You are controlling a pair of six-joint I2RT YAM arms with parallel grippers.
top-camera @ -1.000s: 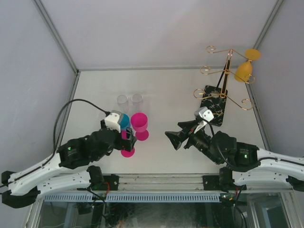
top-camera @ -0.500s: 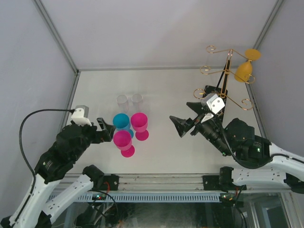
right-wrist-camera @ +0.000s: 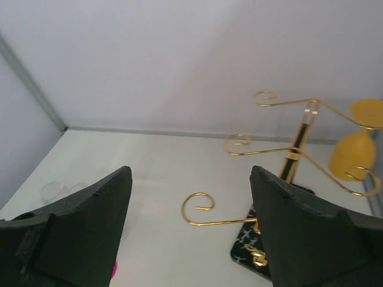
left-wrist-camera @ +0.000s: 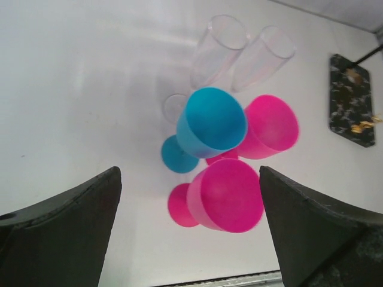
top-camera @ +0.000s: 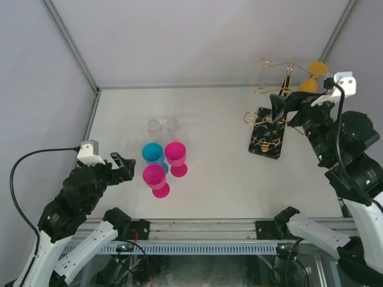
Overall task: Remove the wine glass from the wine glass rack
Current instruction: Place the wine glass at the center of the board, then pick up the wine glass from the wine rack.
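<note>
Yellow wine glass (right-wrist-camera: 350, 156): hung bowl-down on the thin gold wire rack with black marbled base (right-wrist-camera: 297, 147); plain from the right wrist, half hidden from above.
Right claw (right-wrist-camera: 191, 173): spread wide, empty, near the rack.
Left claw (left-wrist-camera: 188, 179): spread wide, empty, over the blue goblet (left-wrist-camera: 210, 122) and pink goblets (left-wrist-camera: 230, 194).

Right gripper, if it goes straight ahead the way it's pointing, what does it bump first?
Probably the lowest curled gold arm of the wine glass rack, seen between the open jaws of the right gripper. Depth is hard to judge.
</note>
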